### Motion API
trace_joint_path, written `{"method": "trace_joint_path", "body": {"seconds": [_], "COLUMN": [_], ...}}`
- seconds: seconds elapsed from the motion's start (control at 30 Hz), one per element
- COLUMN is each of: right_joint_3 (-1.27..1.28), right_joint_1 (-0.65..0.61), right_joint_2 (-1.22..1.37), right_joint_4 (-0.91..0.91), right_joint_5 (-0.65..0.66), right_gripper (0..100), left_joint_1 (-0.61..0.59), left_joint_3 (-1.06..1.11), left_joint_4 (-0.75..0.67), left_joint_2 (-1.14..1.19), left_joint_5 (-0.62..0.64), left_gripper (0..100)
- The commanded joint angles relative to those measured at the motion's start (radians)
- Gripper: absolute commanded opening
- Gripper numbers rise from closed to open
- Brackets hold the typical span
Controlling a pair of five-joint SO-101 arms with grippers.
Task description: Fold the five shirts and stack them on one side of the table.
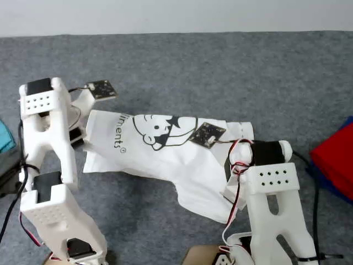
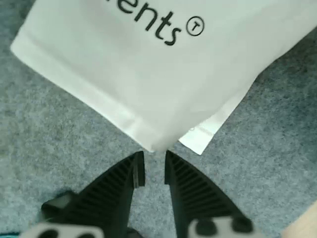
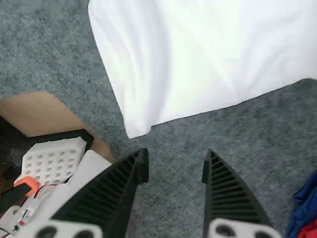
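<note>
From the high view, I see one white shirt [image 1: 165, 160] lying on the grey table [image 1: 231, 66], printed side up, with a black cartoon figure and lettering. It lies mostly flat, and its print is cut off at the far edge, so I judge this one is already folded in half lengthwise. Well apart from the shirt, on its far side from the lettering, red cloth [image 1: 333, 163] sits on blue cloth [image 1: 347, 122] at the picture's edge. That looks like the stack begun, but I cannot count what is in it. The left arm [image 1: 49, 138] stands at the shirt's lettered end and the right arm [image 1: 270, 182] at the opposite end.

In the left wrist view, the left gripper [image 2: 153, 166] sits just short of a shirt corner. Its jaws are parted only by a narrow slit and hold nothing. A second layer of white cloth peeks out beside that corner.

In the right wrist view, the right gripper [image 3: 174, 166] is spread wide and empty over bare carpet, just off the shirt's smooth, unprinted edge.
</note>
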Motion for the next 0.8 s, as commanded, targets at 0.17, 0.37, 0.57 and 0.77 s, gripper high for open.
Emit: {"method": "trace_joint_path", "body": {"seconds": [0.17, 0.37, 0.57, 0.77], "right_joint_3": [-0.157, -0.140, -0.146, -0.216], "right_joint_1": [0.001, 0.002, 0.002, 0.004], "right_joint_2": [-0.016, 0.007, 0.191, 0.440], "right_joint_4": [-0.082, -0.361, -0.596, -0.803], "right_joint_5": [-0.112, -0.236, -0.258, -0.258], "right_gripper": [18.8, 17.6, 1.9, 0.9], "left_joint_1": [-0.003, 0.002, 0.057, 0.120], "left_joint_3": [-0.117, -0.262, -0.308, -0.285], "left_joint_4": [-0.002, -0.002, -0.126, -0.308], "left_joint_2": [-0.032, -0.032, 0.005, 0.163], "left_joint_5": [-0.002, 0.107, 0.302, 0.502], "left_gripper": [8, 8, 8, 1]}}
